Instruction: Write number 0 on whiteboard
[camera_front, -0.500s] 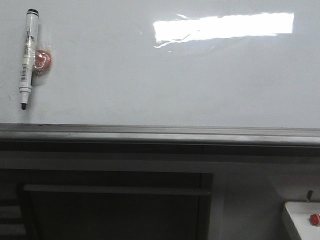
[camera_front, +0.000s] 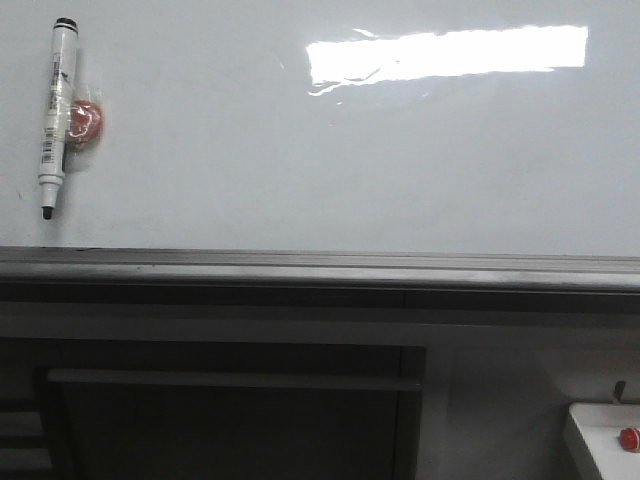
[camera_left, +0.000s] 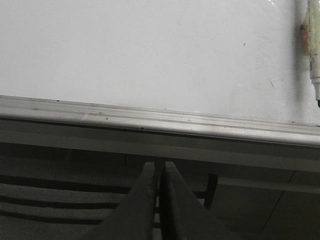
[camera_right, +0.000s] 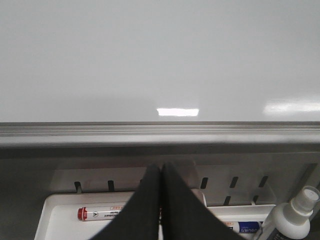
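Whiteboard (camera_front: 300, 150) fills the upper half of the front view, glossy, bright rectangular reflection (camera_front: 447, 54) at upper right; grey tray edge (camera_front: 320, 268) runs level across the frame below it; no drawn oval visible anywhere on the board surface in any view, so the number 0 is not on it yet.

Marker (camera_front: 56, 115) sits at the upper left of the front frame, flat against the board; long axis near vertical, slightly tilted, black cap end up, dark tip pointing down; a red round object (camera_front: 84, 120) just right of its barrel, touching or overlapping it, too blurred to name; label print on the barrel unreadable.

Left wrist view: left gripper (camera_left: 160, 200) below the tray edge, fingers pressed together with only a thin slit between them, nothing held; the marker is cut off by the right edge of the frame, only part of the barrel and the tip showing.

Right wrist view: right gripper (camera_right: 160, 205) likewise closed up and empty, under the tray edge; behind it a white tray (camera_right: 55, 215) with a red-capped marker (camera_right: 102, 213) lying lengthwise, partly hidden by the fingers; spray bottle (camera_right: 295, 212) at lower right, cut off by the frame.

Neither arm shows in the front view; white tray with the red end of a marker at lower right, cropped.
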